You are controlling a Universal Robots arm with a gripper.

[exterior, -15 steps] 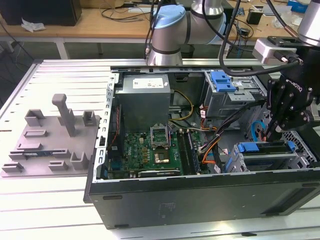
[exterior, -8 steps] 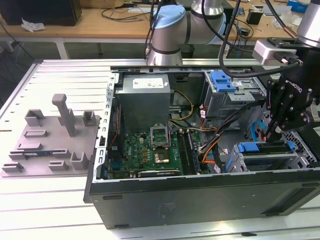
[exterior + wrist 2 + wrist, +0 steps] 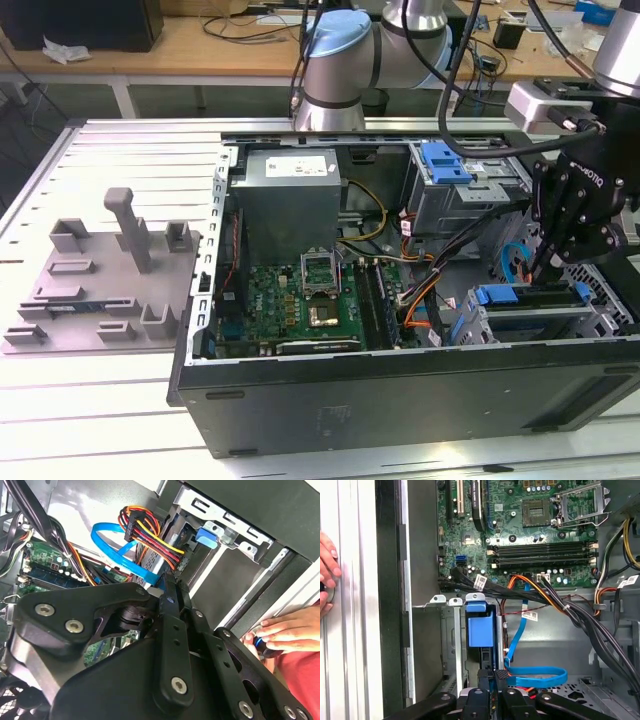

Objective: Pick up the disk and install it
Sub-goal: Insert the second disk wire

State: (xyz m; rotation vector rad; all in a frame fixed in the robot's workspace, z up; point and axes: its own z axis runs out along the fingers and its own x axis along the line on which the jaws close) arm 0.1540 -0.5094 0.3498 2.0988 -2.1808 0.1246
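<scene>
The disk (image 3: 527, 296) lies in the lower drive cage of the open computer case (image 3: 400, 400), at the exterior view's right. Its blue carrier (image 3: 481, 629) sits between the cage's metal rails. In the second wrist view the carrier's blue tab (image 3: 207, 536) shows at the cage mouth. My gripper (image 3: 553, 262) hangs over the cage's inner end. Its fingers are shut together, tips (image 3: 486, 679) down at the disk's rear edge beside the blue data cable (image 3: 535, 674). In the second wrist view my gripper (image 3: 175, 587) meets that edge below the coloured power wires (image 3: 150, 532).
A person's hand (image 3: 285, 632) is beyond the case's outer edge, also visible as a hand (image 3: 327, 575) in the first wrist view. The motherboard (image 3: 310, 295), the power supply (image 3: 285, 195) and an upper bay with a blue bracket (image 3: 445, 162) fill the case. A grey fixture (image 3: 100, 280) lies on the table.
</scene>
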